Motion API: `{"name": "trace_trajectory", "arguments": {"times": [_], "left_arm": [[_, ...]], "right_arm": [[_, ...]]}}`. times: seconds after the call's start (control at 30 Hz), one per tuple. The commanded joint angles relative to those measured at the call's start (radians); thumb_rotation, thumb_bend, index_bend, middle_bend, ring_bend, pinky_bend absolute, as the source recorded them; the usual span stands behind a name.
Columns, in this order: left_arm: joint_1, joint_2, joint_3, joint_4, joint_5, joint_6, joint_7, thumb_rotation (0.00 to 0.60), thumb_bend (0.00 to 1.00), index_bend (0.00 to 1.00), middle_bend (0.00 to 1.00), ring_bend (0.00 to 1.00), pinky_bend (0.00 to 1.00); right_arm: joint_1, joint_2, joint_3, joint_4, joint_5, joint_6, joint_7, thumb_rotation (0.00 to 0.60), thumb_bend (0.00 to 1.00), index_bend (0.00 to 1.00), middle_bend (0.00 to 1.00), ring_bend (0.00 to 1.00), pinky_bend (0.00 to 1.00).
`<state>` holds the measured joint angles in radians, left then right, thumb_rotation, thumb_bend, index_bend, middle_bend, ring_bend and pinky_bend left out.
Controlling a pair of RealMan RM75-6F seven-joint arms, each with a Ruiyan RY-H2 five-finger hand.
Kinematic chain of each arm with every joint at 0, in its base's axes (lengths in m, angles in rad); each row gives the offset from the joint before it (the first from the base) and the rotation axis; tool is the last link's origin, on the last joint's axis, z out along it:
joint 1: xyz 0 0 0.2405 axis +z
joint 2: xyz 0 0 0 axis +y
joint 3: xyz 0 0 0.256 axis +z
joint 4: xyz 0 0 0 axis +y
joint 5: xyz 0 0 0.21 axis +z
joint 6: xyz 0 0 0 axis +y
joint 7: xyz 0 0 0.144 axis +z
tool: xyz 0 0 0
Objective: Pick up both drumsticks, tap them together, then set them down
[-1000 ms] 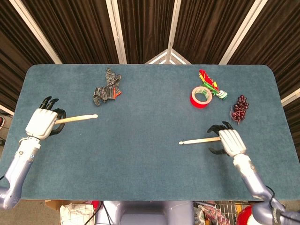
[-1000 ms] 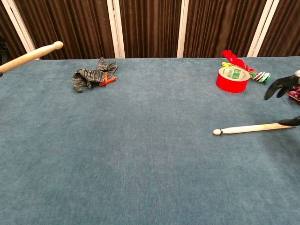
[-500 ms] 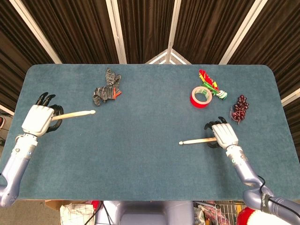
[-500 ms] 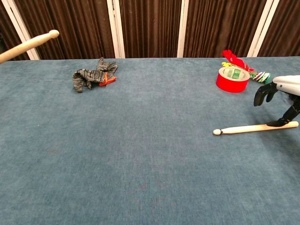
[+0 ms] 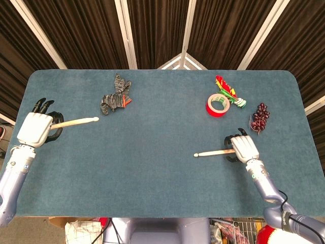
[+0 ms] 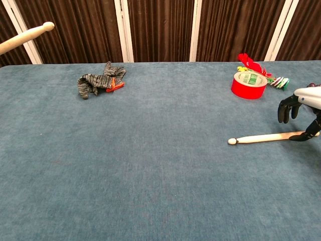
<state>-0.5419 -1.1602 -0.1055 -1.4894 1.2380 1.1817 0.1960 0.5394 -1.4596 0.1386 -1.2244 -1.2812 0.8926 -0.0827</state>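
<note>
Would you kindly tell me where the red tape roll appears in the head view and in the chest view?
Head view: the red tape roll lies upper right of centre, beside the bunch of coloured clips.
Chest view: it sits at the upper right, near the far table edge.
Shared landmark: the grey striped glove, far to its left in both.

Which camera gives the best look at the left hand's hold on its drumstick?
The head view: the left hand grips the left drumstick at its butt. The chest view shows only that stick's tip end; the hand is out of frame.
</note>
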Motion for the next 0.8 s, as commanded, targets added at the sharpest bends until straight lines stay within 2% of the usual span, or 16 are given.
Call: {"name": "trace_trajectory", "arguments": {"times": [0.03,0.8], "left_arm": [[0.003,0.004,-0.002,-0.002,0.0,-0.001,0.003,0.6,0.54,0.57,0.55,0.11,0.06],[0.029,0.017,-0.015,0.011,0.001,-0.006,0.011,0.6,0.54,0.57,0.55,0.11,0.06]], "right_arm": [[0.0,-0.012,-0.002,0.012,0.0,0.002,0.006,0.6,0.24,0.46,0.43,0.37,0.09],[0.034,-0.072,-0.008,0.098,0.012,-0.028,0.002,0.6,0.23,0.48,0.48,0.39,0.09]]}}
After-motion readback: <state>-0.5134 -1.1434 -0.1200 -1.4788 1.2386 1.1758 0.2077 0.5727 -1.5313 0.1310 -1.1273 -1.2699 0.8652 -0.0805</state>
